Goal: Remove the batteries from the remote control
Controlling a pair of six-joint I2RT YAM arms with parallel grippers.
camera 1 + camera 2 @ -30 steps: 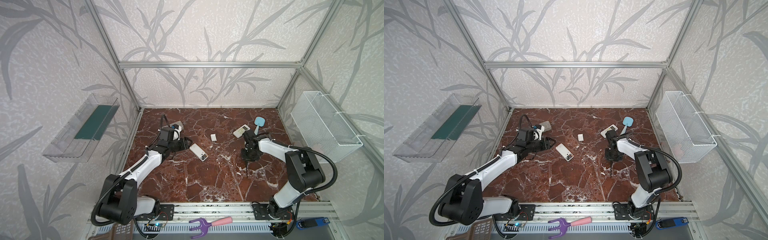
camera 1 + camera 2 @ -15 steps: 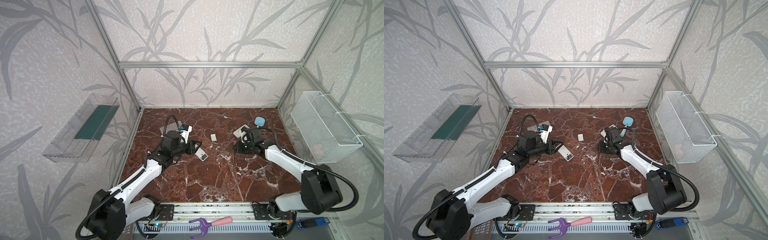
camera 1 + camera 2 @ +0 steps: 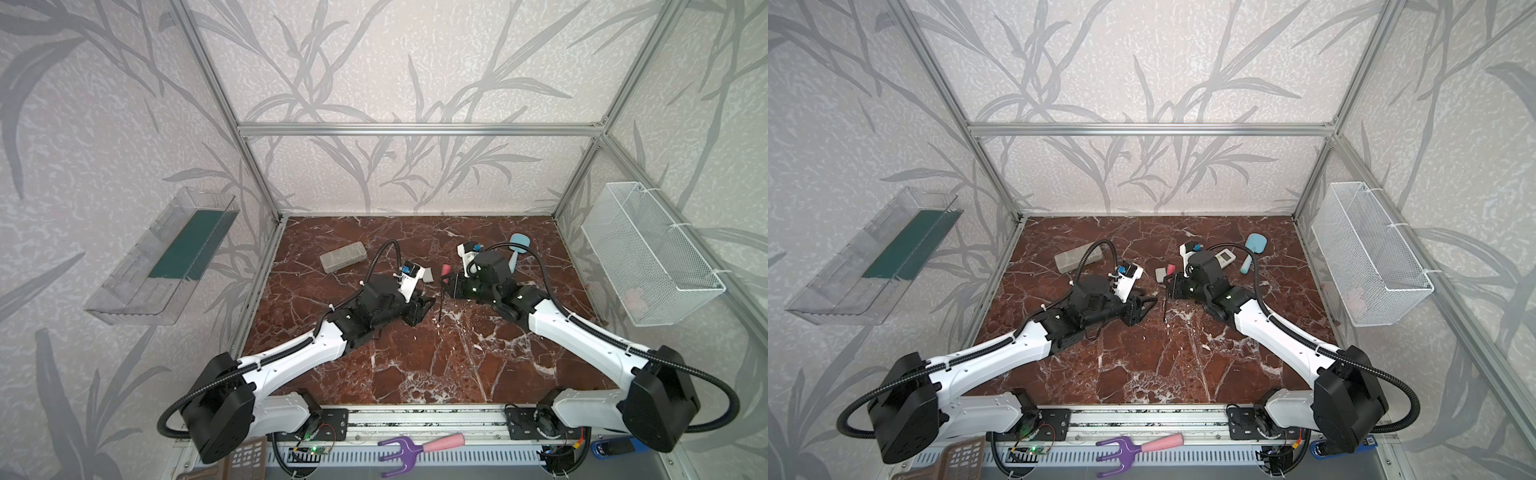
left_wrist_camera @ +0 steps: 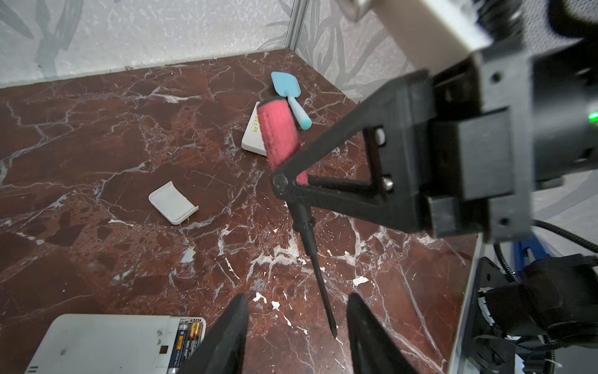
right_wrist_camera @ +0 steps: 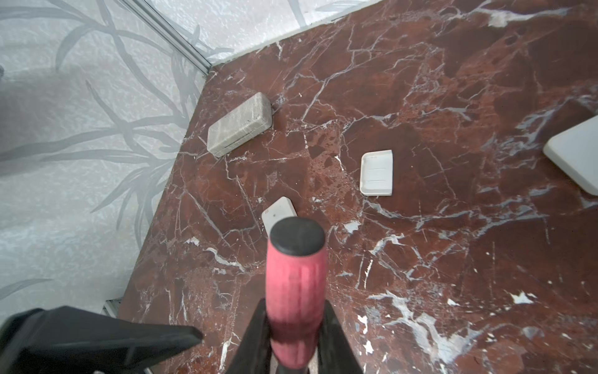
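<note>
Left pincer (image 4: pixel 297 298) is being held spread and empty, high over the middle of the table (image 3: pixel 415 374), while the right pincer (image 5: pixel 295 336) is being kept pinched on a screwdriver (image 4: pixel 279 136). Against a second ago, when they were farther apart, both are now being brought together, and the tool's tip is being hung, pointing down, within the left pincer's gap. The left pincer's taking hold of the tool's shaft is judged to be next; nothing is out yet. Down on the table, the batteries (image 4: pixel 187 336) are being left side by side in the opened end of the remote (image 4: pixel 106 346), lying flat, long axes seemingly running across the remote's width. Farther off, the loose cover (image 4: pixel 173 203) is being left untouched.
</note>
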